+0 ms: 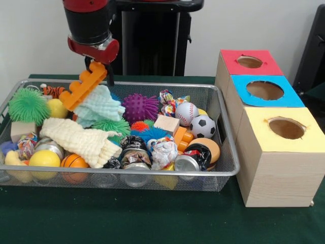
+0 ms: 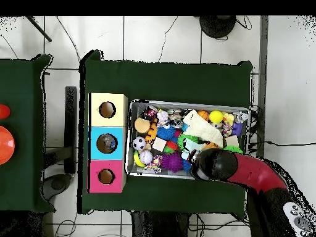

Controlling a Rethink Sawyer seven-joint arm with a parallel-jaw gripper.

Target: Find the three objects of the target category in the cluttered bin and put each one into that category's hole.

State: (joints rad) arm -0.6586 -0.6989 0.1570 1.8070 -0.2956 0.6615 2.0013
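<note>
My gripper [image 1: 99,67] hangs over the back left part of the wire bin [image 1: 223,170] and is shut on an orange notched block [image 1: 84,86]. The block tilts down to the left, lifted just above a mint cloth [image 1: 102,107]. To the right of the bin stand three wooden boxes, each with a round hole on top: red [image 1: 250,61], blue [image 1: 265,90] and yellow [image 1: 287,128]. In the overhead view the arm [image 2: 216,163] covers the gripper and sits over the bin's [image 2: 131,139] lower right area; the boxes are yellow [image 2: 107,109], blue [image 2: 107,143] and red [image 2: 105,176].
The bin is crowded: a green spiky ball [image 1: 29,105], purple spiky ball [image 1: 139,107], baseball [image 1: 186,113], soccer ball [image 1: 202,126], white cloth [image 1: 81,140], wooden block [image 1: 166,123], small basketball [image 1: 73,161], yellow ball [image 1: 44,158] and several tins [image 1: 134,147].
</note>
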